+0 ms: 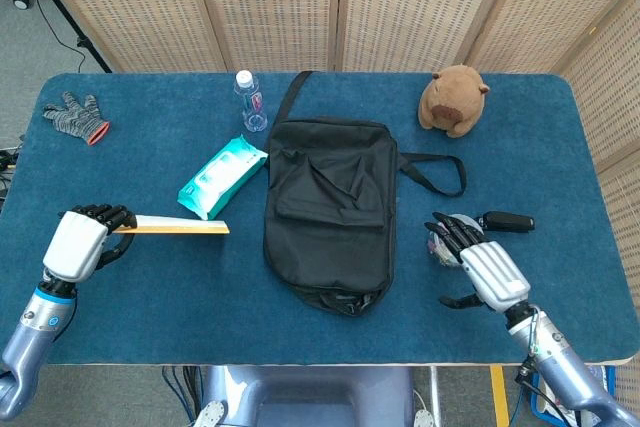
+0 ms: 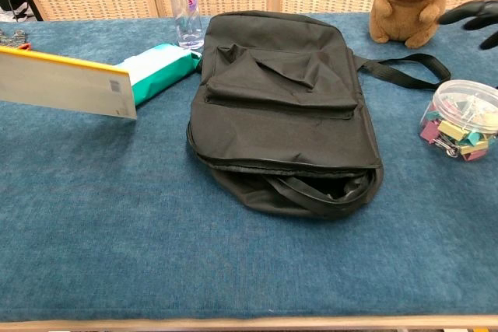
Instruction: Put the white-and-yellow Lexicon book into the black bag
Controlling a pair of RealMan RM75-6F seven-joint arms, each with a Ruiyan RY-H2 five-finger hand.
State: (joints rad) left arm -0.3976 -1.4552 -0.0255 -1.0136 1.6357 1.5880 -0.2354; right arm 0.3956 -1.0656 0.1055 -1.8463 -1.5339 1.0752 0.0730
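Observation:
My left hand (image 1: 82, 239) grips the white-and-yellow Lexicon book (image 1: 175, 228) by its left end and holds it lifted off the table, nearly edge-on in the head view. The chest view shows the book's (image 2: 66, 83) pale underside and yellow edge, raised at the left. The black bag (image 1: 330, 209) lies flat mid-table, its mouth (image 2: 311, 192) gaping toward the front edge. My right hand (image 1: 478, 265) hovers open right of the bag, over the clip jar; only its dark fingertips (image 2: 471, 12) show at the chest view's right edge.
A teal wipes pack (image 1: 222, 177) and a water bottle (image 1: 250, 100) lie left of the bag. A plush capybara (image 1: 452, 99), the bag's strap (image 1: 435, 173), a clear jar of clips (image 2: 461, 120) and a long black object are on the right. A grey glove (image 1: 74, 115) sits far left.

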